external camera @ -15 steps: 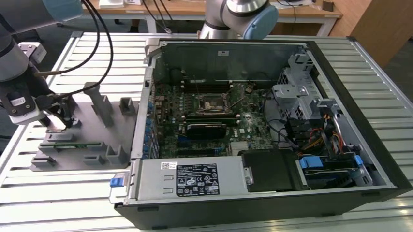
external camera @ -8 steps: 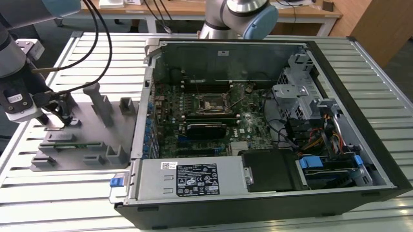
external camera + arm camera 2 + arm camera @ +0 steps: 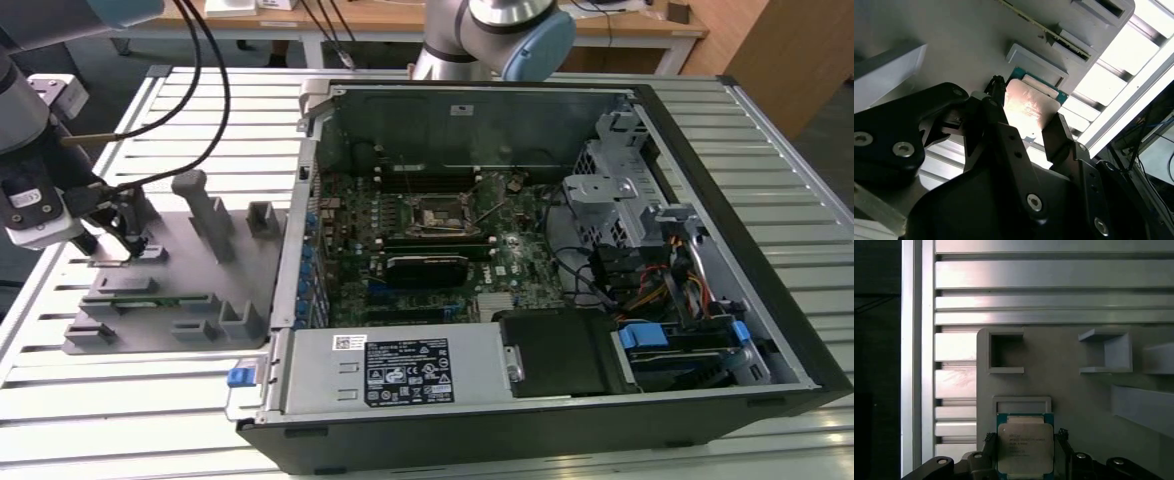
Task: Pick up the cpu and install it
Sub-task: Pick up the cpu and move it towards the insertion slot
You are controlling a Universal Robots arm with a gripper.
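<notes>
Gripper (image 3: 1025,436) points down at grey fixture (image 3: 1074,405), fingers (image 3: 1056,134) closed on the cpu (image 3: 1025,449).

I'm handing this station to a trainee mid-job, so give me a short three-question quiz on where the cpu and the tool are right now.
1. True or false: the cpu is seated in the socket inside the computer case.
2. The tool is: A) holding the cpu over the grey fixture plate; B) above the socket; C) inside the computer case.
3. In the exterior view, on which side of the computer case does the grey fixture plate lie?

Key: 1. False: the cpu is held in the gripper over the grey fixture plate. 2. A. 3. The exterior view's left.
</notes>
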